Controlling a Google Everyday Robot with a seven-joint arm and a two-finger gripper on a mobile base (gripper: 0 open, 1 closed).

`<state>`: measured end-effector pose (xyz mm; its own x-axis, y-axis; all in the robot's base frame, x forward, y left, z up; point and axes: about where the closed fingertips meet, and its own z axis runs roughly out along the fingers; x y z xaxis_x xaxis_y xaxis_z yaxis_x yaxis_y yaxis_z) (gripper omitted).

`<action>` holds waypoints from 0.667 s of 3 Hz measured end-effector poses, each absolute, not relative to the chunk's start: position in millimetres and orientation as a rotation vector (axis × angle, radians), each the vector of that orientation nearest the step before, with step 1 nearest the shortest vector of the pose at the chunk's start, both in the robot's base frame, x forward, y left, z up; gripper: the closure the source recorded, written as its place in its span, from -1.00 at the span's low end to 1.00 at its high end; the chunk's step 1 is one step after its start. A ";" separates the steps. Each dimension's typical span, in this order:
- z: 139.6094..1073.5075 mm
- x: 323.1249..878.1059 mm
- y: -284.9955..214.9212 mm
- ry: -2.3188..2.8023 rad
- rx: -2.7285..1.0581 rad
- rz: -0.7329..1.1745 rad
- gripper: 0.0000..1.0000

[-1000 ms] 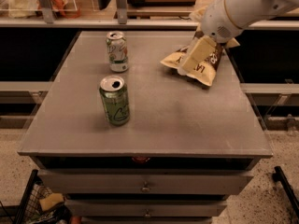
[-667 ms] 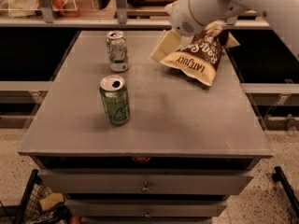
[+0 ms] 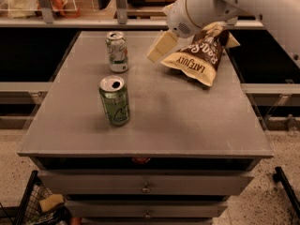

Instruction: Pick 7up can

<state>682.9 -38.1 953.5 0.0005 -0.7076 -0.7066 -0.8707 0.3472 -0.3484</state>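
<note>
Claw [image 3: 158,50] beside 7up can [image 3: 117,51] (apart)

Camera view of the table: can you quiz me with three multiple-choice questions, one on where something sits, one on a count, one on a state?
1. Where does the 7up can stand relative to the green can?
A. Farther back on the table
B. Nearer the front edge
C. On top of it

2. How many drink cans are on the table?
A. One
B. Two
C. Four

3. What state is the 7up can in?
A. Upright, apart from the gripper
B. Lying on its side
C. Lifted off the table

Answers:
1 A: it stands behind the green can, toward the far edge.
2 B: only those two cans show.
3 A: it stands on its base, while the gripper hangs apart from it, by the chip bag.
</note>
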 end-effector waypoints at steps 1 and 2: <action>935.9 691.6 -18.0 1.729 -1.371 0.352 -1.00; 917.8 700.1 4.5 1.718 -1.347 0.472 -1.00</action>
<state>700.1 4.5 917.8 -0.0278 -0.5826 -0.8123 -0.9159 0.3404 -0.2128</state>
